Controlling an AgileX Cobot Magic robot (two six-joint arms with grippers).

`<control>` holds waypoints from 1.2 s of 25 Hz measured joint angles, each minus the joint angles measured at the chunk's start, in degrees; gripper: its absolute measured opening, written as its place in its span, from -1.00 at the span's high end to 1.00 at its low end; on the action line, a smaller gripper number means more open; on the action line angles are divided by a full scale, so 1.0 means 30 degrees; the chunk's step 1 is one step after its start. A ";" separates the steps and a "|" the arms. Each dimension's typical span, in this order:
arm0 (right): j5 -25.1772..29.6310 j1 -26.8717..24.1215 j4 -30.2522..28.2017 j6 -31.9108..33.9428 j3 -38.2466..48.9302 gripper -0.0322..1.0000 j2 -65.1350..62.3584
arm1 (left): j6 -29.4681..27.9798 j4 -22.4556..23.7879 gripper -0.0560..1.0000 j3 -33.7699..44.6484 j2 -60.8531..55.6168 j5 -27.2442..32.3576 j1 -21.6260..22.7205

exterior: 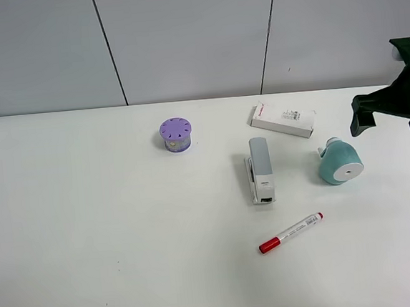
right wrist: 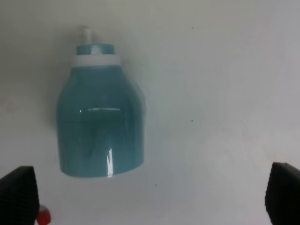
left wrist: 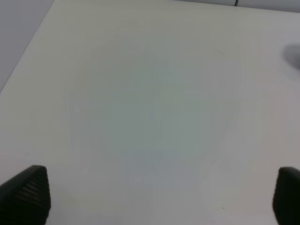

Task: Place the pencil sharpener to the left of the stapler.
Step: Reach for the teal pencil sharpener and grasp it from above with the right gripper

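Observation:
The teal pencil sharpener (exterior: 340,162) lies on its side on the white table, its white round face toward the front, to the right of the grey and white stapler (exterior: 260,170). My right gripper (exterior: 391,118) hovers open above the table, just right of and behind the sharpener. In the right wrist view the sharpener (right wrist: 99,126) lies ahead of the open gripper (right wrist: 151,194), nearer one finger, with nothing between the fingers. My left gripper (left wrist: 157,197) is open over bare table; it does not show in the high view.
A purple cylinder with holes on top (exterior: 176,134) stands left of the stapler, toward the back. A flat white box (exterior: 282,120) lies behind the stapler. A red-capped white marker (exterior: 291,233) lies in front of it; its red rear end shows in the right wrist view.

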 joint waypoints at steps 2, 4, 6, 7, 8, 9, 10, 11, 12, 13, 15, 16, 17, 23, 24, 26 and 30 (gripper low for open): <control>-0.0329 0.0018 0.0000 -0.0088 0.0000 -0.93 0.0668 | 0.0000 0.0000 -0.91 0.0000 0.0000 0.0000 0.0000; -0.0650 0.0199 0.0000 -0.0162 0.0000 -0.93 0.1222 | 0.0000 0.0000 -0.91 0.0000 0.0000 0.0000 0.0000; -0.1027 0.0516 0.0000 -0.0247 0.0000 -0.93 0.1793 | 0.0000 0.0000 -0.91 0.0000 0.0000 0.0000 0.0000; -0.1195 0.0669 0.0000 -0.0255 0.0000 -0.93 0.2113 | 0.0000 0.0000 -0.91 0.0000 0.0000 0.0000 0.0000; -0.1195 0.0669 0.0000 -0.0255 0.0000 -0.93 0.2113 | 0.0000 0.0000 -0.91 0.0000 0.0000 0.0000 0.0000; -0.1417 0.0895 0.0102 -0.0349 0.0000 -0.93 0.2502 | 0.0000 0.0000 -0.91 0.0000 0.0000 0.0000 0.0000; -0.1600 0.1042 0.0166 -0.0370 0.0000 -0.93 0.2770 | 0.0000 0.0000 -0.91 0.0000 0.0000 0.0000 0.0000; -0.1880 0.1313 0.0422 -0.0370 -0.0007 -0.93 0.3378 | 0.0000 0.0000 -0.91 0.0000 0.0000 0.0000 0.0000; -0.2030 0.1427 0.0430 -0.0370 -0.0007 -0.93 0.3700 | 0.0000 0.0000 -0.91 0.0000 0.0000 0.0000 0.0000; -0.2128 0.1498 0.0430 -0.0370 -0.0007 -0.93 0.4014 | 0.0000 0.0000 -0.91 0.0000 0.0000 0.0000 0.0000; -0.2167 0.1546 0.0453 -0.0370 -0.0007 -0.93 0.4557 | 0.0000 0.0000 -0.91 0.0000 0.0000 0.0000 0.0000; -0.2181 0.1546 0.0453 -0.0310 -0.0022 -0.93 0.4767 | 0.0000 0.0000 -0.91 0.0000 0.0000 0.0000 0.0000; -0.2229 0.1546 0.0453 -0.0198 -0.0022 -0.93 0.4961 | 0.0000 0.0000 -0.91 0.0000 0.0000 0.0000 0.0000; -0.2912 0.1546 0.0433 -0.0034 -0.0022 -0.93 0.5719 | 0.0000 0.0000 -0.91 0.0000 0.0000 0.0000 0.0000; -0.3057 0.1546 0.0433 -0.0034 -0.0022 -0.93 0.5832 | 0.0000 0.0000 -0.91 0.0000 0.0000 0.0000 0.0000; -0.3142 0.1546 0.0433 -0.0020 -0.0022 -0.93 0.6084 | 0.0000 0.0000 -0.91 0.0000 0.0000 0.0000 0.0000; -0.3361 0.1546 0.0433 -0.0020 -0.0022 -0.93 0.6553 | 0.0000 0.0000 -0.91 0.0000 0.0000 0.0000 0.0000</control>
